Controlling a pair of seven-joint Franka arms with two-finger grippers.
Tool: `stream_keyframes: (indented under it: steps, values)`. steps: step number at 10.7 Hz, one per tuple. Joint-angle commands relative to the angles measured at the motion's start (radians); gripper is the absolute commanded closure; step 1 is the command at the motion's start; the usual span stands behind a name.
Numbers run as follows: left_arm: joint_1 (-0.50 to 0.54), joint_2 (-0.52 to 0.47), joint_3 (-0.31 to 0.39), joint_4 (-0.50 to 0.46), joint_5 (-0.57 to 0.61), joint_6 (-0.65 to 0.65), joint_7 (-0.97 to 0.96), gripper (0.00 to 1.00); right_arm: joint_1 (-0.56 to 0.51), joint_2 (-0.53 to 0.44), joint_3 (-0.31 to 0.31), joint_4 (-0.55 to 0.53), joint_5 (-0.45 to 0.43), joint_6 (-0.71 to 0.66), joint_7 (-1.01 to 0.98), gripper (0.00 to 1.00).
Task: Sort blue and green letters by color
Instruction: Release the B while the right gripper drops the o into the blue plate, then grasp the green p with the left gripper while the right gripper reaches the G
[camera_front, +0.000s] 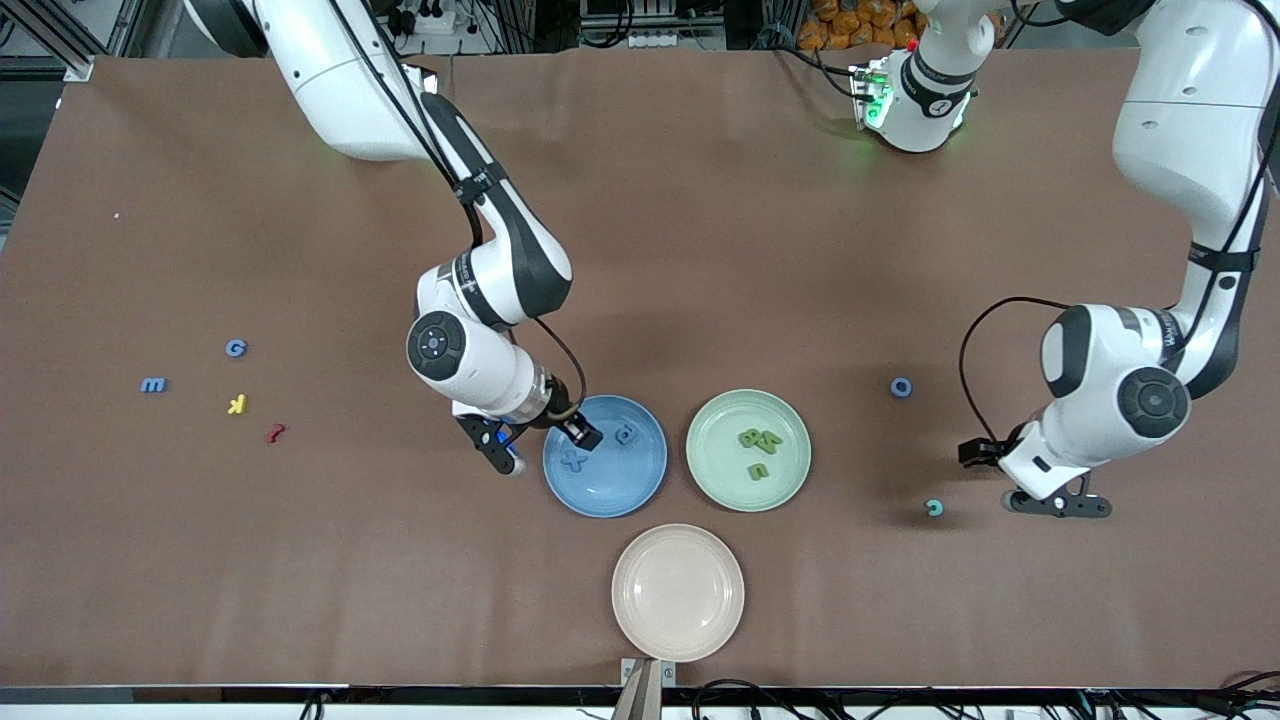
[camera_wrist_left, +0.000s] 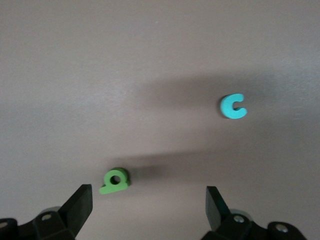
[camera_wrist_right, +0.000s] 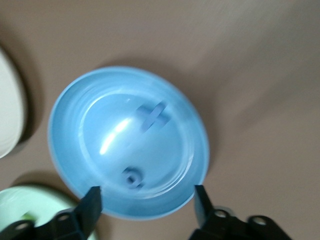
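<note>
1. Two blue letters (camera_front: 598, 447) lie in the blue plate (camera_front: 640, 485); green letters (camera_front: 759, 446) lie in the green plate (camera_front: 790, 480).
2. The right gripper (camera_front: 540, 447), fingers apart and empty, hangs over the blue plate, partly hiding its rim.
3. The left gripper (camera_wrist_left: 148, 207) waits spread wide, over a green letter (camera_wrist_left: 115, 181) the front view hides.

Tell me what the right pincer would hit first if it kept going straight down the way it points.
Most likely the blue plate: the right pincer hangs open over it, with the blue x and a small round blue letter lying inside. Its height above the plate is unclear.
</note>
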Motion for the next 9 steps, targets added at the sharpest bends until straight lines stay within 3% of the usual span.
stream_keyframes:
  steps: [1, 3, 9]
  values:
    - [0.099, -0.011, -0.075, -0.084, 0.028, 0.107, 0.022, 0.0, -0.043, -0.027, -0.004, -0.046, -0.194, -0.065, -0.057, 0.0]
    - [0.134, -0.004, -0.076, -0.144, 0.031, 0.207, 0.076, 0.0, -0.089, -0.076, -0.004, -0.141, -0.267, -0.055, -0.158, 0.0]
    - [0.177, 0.025, -0.076, -0.177, 0.033, 0.281, 0.144, 0.0, -0.256, -0.301, -0.006, -0.517, -0.268, 0.094, -0.592, 0.0]
